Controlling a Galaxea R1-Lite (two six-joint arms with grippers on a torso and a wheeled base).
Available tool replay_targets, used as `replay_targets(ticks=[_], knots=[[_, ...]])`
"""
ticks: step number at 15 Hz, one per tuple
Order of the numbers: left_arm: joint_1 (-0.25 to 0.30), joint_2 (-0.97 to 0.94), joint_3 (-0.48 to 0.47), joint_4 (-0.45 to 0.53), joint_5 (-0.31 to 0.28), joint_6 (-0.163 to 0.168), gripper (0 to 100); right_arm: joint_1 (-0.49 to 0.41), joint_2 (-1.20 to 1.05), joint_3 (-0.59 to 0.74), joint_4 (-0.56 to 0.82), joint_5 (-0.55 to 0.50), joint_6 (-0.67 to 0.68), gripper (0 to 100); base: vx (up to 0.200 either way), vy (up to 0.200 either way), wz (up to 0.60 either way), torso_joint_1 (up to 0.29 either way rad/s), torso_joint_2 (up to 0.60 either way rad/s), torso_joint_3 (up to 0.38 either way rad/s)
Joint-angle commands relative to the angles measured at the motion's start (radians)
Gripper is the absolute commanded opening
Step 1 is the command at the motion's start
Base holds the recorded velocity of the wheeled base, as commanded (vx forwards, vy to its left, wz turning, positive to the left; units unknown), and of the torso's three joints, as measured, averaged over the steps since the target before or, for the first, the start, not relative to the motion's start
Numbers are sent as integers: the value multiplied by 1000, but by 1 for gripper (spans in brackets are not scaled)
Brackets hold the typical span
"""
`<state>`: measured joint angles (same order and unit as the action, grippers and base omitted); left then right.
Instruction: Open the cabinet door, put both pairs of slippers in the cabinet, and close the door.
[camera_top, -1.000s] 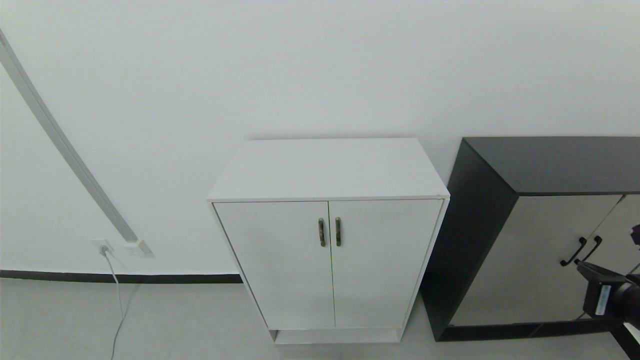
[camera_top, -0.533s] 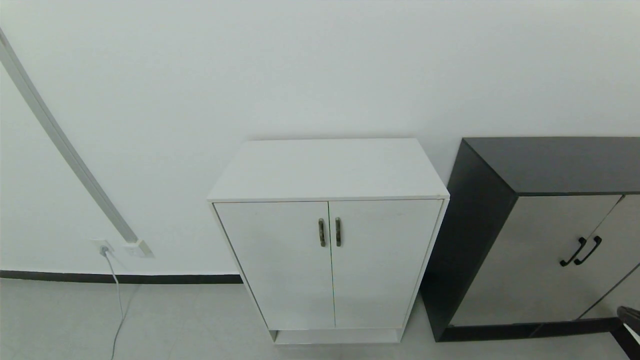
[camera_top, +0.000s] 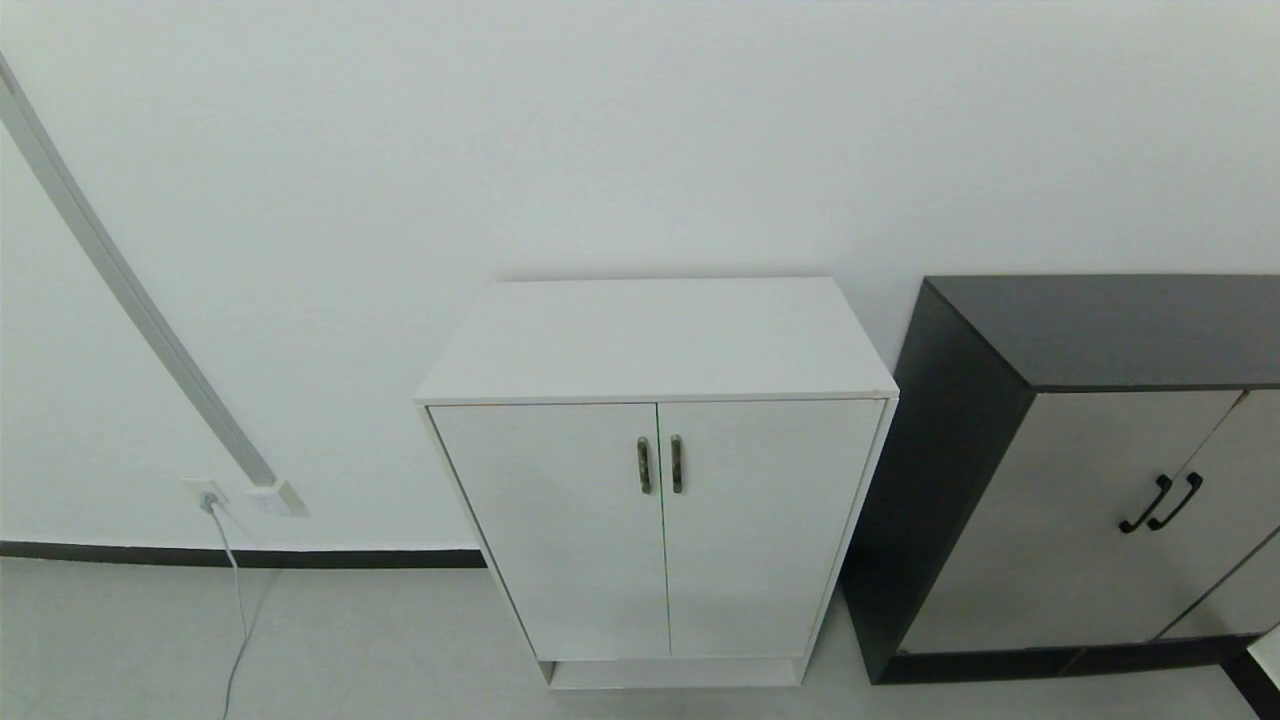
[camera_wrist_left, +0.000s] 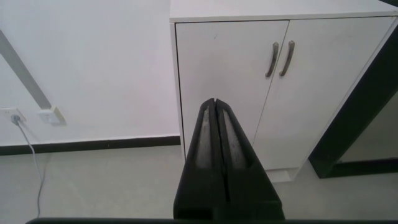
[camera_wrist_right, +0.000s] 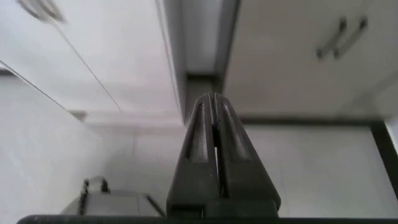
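Jaws pressed together, both seemingly aimed toward cabinet (camera_top: 560, 520).

Plain white room with a dark cabinet against the wall.
A bare white wall (camera_top: 640, 120) spans 9 to 3 o'clock. At 4 o'clock stands a black cabinet (camera_top: 960, 480) with two reflective doors (camera_top: 1060, 520) and black handles (camera_top: 1160, 503). At 9 o'clock a grey conduit (camera_top: 130, 290) slants down to a socket (camera_top: 205, 493); its cable (camera_top: 238, 610) trails onto the pale grey floor (camera_top: 380, 650). A black skirting strip (camera_top: 300, 557) edges the wall's foot.

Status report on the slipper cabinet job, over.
Left end effector shut, empty. Right end effector shut, empty. White two-door cabinet, both doors closed. Black cabinet with reflective doors close beside it, right side.
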<state>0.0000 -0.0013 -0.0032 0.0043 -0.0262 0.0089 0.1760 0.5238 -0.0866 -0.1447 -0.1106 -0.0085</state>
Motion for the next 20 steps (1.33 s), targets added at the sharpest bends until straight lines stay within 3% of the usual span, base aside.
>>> replay_targets(ticks=[1, 5, 9, 15, 20], knots=[[0, 1, 0, 0, 0, 0, 0, 16, -113, 44, 20, 22, -14, 0, 0, 0, 0, 0, 0, 0], [0, 1, 0, 0, 0, 0, 0, 74, -231, 70, 128, 23, -18, 0, 0, 0, 0, 0, 0, 0], [0, 1, 0, 0, 0, 0, 0, 94, -246, 70, 131, 26, -16, 0, 0, 0, 0, 0, 0, 0], [0, 1, 0, 0, 0, 2, 0, 224, -311, 70, 134, 32, -10, 0, 0, 0, 0, 0, 0, 0], [0, 1, 0, 0, 0, 2, 0, 223, -318, 84, 152, 109, -30, 0, 0, 0, 0, 0, 0, 0]])
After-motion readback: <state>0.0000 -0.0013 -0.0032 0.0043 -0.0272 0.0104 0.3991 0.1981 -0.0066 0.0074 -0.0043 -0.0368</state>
